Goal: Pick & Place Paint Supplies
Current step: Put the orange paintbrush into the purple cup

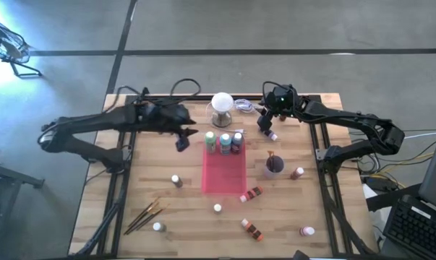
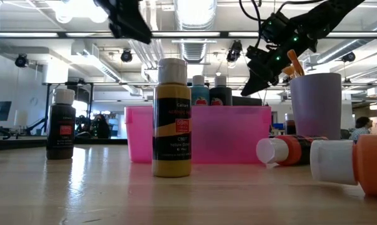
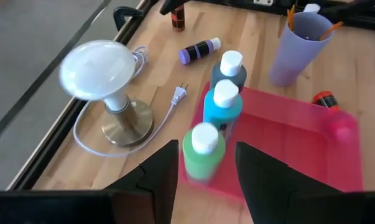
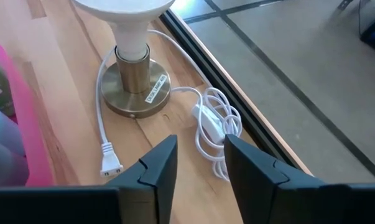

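Hovering at the far-left corner of the flat pink rectangular tray [image 1: 225,182], the left gripper [image 1: 183,139] has its fingers spread and holds nothing. In its wrist view the green white-capped paint bottle [image 3: 203,152] stands upright just beyond the fingertips, at the tray's end, in a row with the teal bottle [image 3: 223,106] and a dark bottle [image 3: 231,70].

If this arm fetches next, the nearest loose pieces appear to be the small brown bottle [image 1: 176,180] standing on the wooden table [image 1: 333,217] and the thin brown-handled brushes [image 1: 145,215] lying near the front-left edge. It should lift clear of the row before swinging, so a finger does not topple the green bottle.

The white ball-topped lamp [image 1: 221,103] and its loose cord [image 4: 215,134] sit between the arms and are best avoided.

The right gripper [image 1: 267,124] hangs at the far side, its fingers apart and empty, above the purple bottle [image 1: 273,135] lying on its side. For a good pick, I would drop straight down and close across the round body at mid-length, since a lying bottle is likely to roll. The lilac cup [image 1: 274,166] holding brushes stands near, well apart from the cord.
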Tool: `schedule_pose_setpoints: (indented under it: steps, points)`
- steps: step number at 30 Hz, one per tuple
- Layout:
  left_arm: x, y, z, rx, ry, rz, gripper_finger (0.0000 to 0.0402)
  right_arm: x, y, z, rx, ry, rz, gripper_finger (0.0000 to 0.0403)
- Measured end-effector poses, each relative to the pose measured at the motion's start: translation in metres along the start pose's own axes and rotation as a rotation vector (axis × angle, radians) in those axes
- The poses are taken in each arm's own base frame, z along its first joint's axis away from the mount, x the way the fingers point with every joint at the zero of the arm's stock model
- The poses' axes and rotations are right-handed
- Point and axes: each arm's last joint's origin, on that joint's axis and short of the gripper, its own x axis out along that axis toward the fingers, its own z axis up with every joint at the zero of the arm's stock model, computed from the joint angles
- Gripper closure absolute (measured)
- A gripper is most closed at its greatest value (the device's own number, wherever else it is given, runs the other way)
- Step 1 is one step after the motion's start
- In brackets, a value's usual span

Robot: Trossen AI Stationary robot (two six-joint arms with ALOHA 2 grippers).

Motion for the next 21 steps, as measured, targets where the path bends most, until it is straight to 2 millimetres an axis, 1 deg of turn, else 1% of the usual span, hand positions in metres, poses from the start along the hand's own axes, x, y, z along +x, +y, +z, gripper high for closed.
schedule_pose_setpoints:
  steps: [3,7,9,13,16,21]
  points:
    - [-0.011,0.002,-0.015,-0.015,-0.048,-0.002,0.0242,0.0,-0.001,-0.002,0.016,0.012,-0.048,0.0263]
    - [-0.012,0.004,-0.039,-0.012,-0.156,-0.005,0.0249,0.0,-0.005,-0.004,0.09,0.03,-0.19,0.0252]
    - [-0.01,0.005,-0.05,-0.008,-0.222,-0.003,0.025,0.0,-0.006,-0.007,0.12,0.045,-0.231,0.0246]
    - [-0.005,0.006,-0.07,0.011,-0.351,0.002,0.025,0.001,-0.005,-0.014,0.152,0.1,-0.23,0.0234]
    - [-0.004,0.007,-0.079,0.043,-0.426,0.017,0.025,0.0,-0.004,-0.021,0.158,0.161,-0.228,0.0224]
    - [-0.007,0.01,-0.091,0.046,-0.454,0.079,0.025,-0.001,-0.003,-0.027,0.185,0.219,-0.23,0.0212]
